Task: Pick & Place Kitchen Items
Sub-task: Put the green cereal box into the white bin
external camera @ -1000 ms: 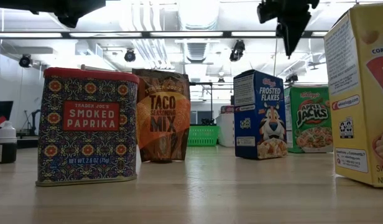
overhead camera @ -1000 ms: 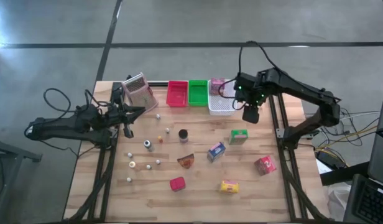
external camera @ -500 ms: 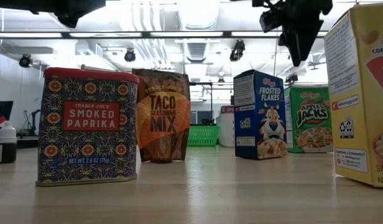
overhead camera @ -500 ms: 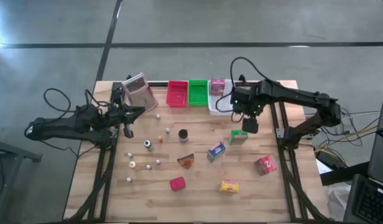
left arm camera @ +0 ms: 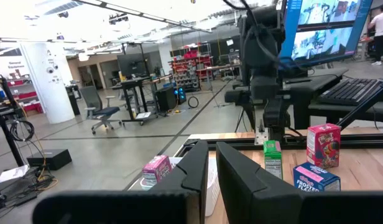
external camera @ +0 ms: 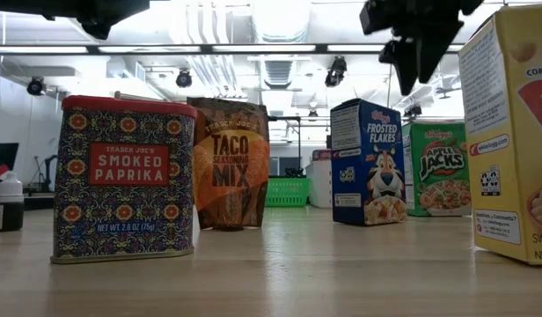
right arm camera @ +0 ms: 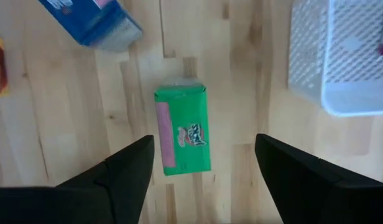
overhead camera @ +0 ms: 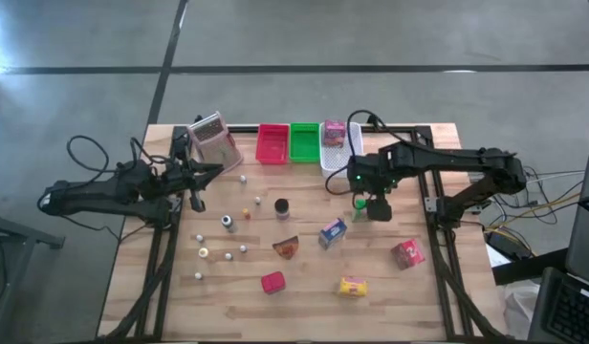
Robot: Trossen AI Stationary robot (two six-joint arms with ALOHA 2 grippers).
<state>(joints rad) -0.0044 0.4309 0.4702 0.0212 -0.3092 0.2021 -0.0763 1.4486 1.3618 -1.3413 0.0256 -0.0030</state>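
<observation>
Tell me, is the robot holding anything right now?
No, nothing is held. The right tool hangs open above the green box, not touching it. The left tool waits shut and empty at the table's left side.

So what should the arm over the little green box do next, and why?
Probably go straight down. The right gripper hangs open above the small green cardboard cereal box, one finger on each side, nothing held. Lowering until the fingers straddle the box would let it close and grab.
</observation>
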